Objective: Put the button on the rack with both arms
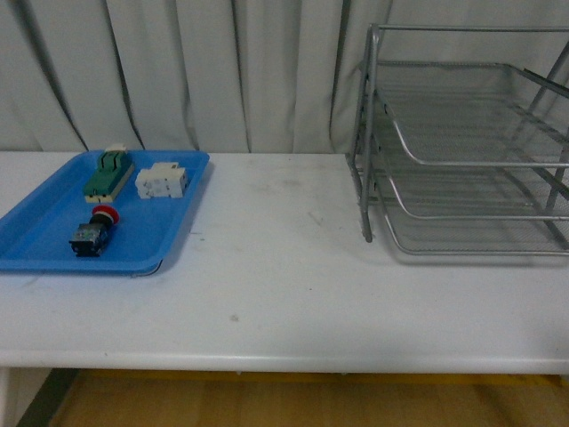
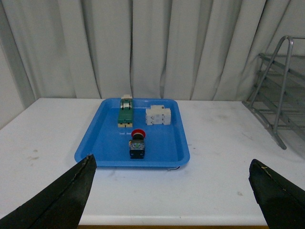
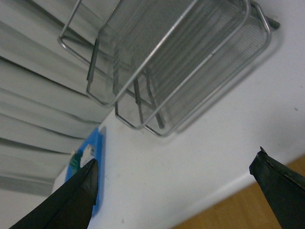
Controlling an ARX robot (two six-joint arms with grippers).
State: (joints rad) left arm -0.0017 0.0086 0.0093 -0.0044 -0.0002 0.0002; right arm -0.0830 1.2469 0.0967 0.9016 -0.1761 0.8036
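The button [image 1: 93, 231] has a red round cap and a black body and lies on its side in the blue tray [image 1: 40, 240] at the table's left; the left wrist view shows the button [image 2: 137, 144] too. The silver wire rack [image 1: 462, 142] stands at the back right, also visible as the rack [image 3: 171, 62] in the right wrist view. Neither arm shows in the front view. My left gripper [image 2: 171, 164] is open, back from the tray above the table's near edge. My right gripper [image 3: 174, 164] is open over bare table near the rack, holding nothing.
In the blue tray [image 2: 100, 143] a green-and-cream block [image 1: 108, 173] and a white blocky part [image 1: 161, 181] lie behind the button. White curtains [image 1: 178, 71] hang behind the table. The table's front edge [image 1: 284, 360] runs close below.
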